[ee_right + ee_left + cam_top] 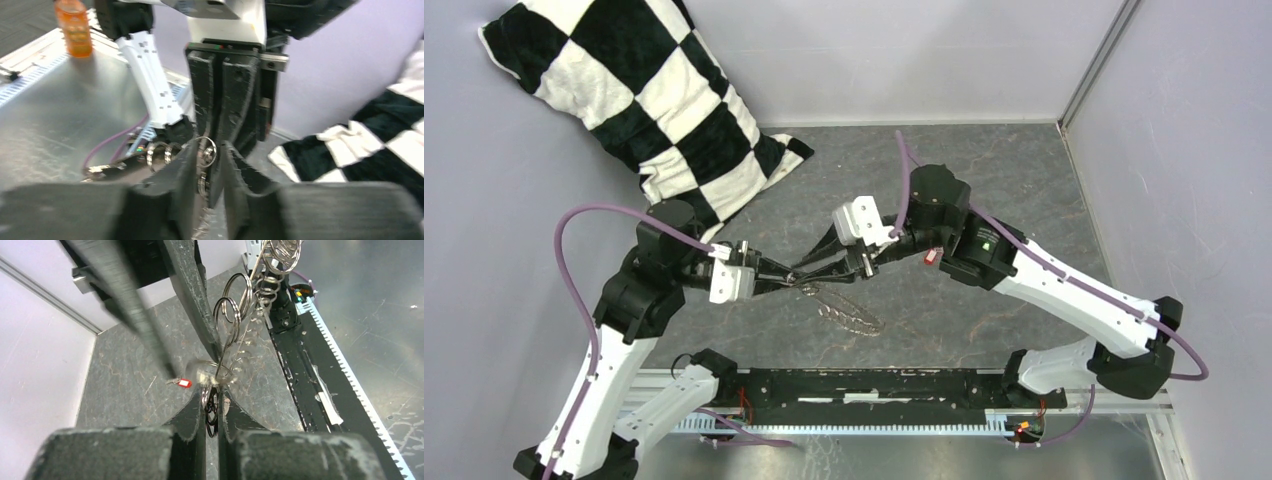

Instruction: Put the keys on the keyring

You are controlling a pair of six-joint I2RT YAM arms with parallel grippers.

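Your left tool (212, 390) had its jaws drawn almost together, pinched on a silvery loop at the upper end of the keyring (852, 316). In the left wrist view only a thin slit showed between its fingers (192, 412), with ring wire caught in it.

Your right tool (211, 147) met it tip to tip from the other side. Its jaws stood a little apart, a narrow gap, with one loop sitting in that gap. You could not tell from these views whether the pads (187, 155) pressed on anything.

The key (184, 383), a tiny piece with a red tag and a thin metal part, lay on the counter well below the tools, to the right of their fingertips in the top view. It was neither threaded onto a loop nor touching a finger.

From the pinch point the keyring ran down as a string of linked rings. Its lower end hung in the air above the counter (984, 170), about midway between the side edges and nearer the near edge than the far one. Both tools were above the middle of the counter.

A black-and-white checked pillow (644, 80) leaned in the far left corner. A black rail (874, 385) ran along the near edge between the arm bases. An orange bottle (72, 25) showed, blurred, in the right wrist view.
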